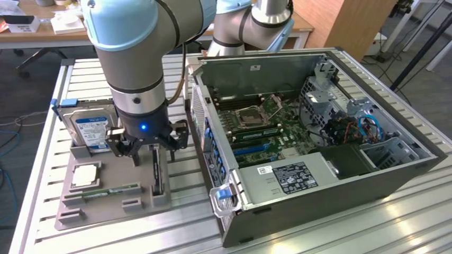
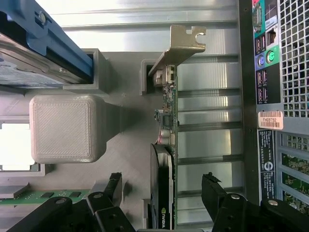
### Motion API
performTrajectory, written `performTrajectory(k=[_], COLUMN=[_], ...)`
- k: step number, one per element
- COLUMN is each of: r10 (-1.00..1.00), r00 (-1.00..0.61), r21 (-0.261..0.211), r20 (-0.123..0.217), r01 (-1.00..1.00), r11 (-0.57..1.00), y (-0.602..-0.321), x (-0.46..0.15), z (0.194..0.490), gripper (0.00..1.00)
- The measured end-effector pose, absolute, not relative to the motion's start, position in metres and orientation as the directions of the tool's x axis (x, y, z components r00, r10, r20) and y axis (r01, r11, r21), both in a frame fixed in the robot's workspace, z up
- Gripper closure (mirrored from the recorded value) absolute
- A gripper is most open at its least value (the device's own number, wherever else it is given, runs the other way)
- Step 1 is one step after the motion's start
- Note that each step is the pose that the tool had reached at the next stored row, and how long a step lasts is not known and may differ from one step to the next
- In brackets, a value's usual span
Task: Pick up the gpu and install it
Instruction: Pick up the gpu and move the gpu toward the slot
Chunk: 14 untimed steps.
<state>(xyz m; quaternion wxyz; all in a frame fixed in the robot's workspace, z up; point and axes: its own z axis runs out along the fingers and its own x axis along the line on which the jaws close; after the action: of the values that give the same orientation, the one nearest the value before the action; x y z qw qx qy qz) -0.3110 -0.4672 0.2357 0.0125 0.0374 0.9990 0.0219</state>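
Black gripper (image 2: 163,181), jaws spread wide, straddling gpu (image 2: 169,111) without contact; gpu upright on edge in grey holder (image 1: 99,206) slot, silvery bracket (image 2: 186,43) at far end. Beyond, open computer case (image 1: 339,196). Risk: off-centre closing, tilting or jamming it in slot.

Gpu (image 1: 156,172) apparently slotted in holder (image 1: 99,209), beside case (image 1: 318,207).
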Motion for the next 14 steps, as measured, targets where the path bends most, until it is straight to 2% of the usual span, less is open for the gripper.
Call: performTrajectory(k=[5, 6, 7, 8, 9, 11, 12, 14], r10=[0.075, 0.075, 0.075, 0.075, 0.075, 0.075, 0.075, 0.075], r00=[-0.997, -0.997, -0.997, -0.997, -0.997, -0.997, -0.997, -0.997], r21=[0.045, 0.045, 0.045, 0.045, 0.045, 0.045, 0.045, 0.045], r20=[-0.023, -0.023, -0.023, -0.023, -0.023, -0.023, -0.023, -0.023], r01=[0.074, 0.074, 0.074, 0.074, 0.074, 0.074, 0.074, 0.074], r11=[0.996, 0.996, 0.996, 0.996, 0.996, 0.996, 0.996, 0.996], y=[-0.4672, -0.4672, -0.4672, -0.4672, -0.4672, -0.4672, -0.4672, -0.4672], x=[-0.3109, -0.3109, -0.3109, -0.3109, -0.3109, -0.3110, -0.3109, -0.3109], z=[0.2357, 0.2357, 0.2357, 0.2357, 0.2357, 0.2357, 0.2357, 0.2357], gripper=[0.25, 0.31, 0.31, 0.38, 0.38, 0.49, 0.49, 0.61])
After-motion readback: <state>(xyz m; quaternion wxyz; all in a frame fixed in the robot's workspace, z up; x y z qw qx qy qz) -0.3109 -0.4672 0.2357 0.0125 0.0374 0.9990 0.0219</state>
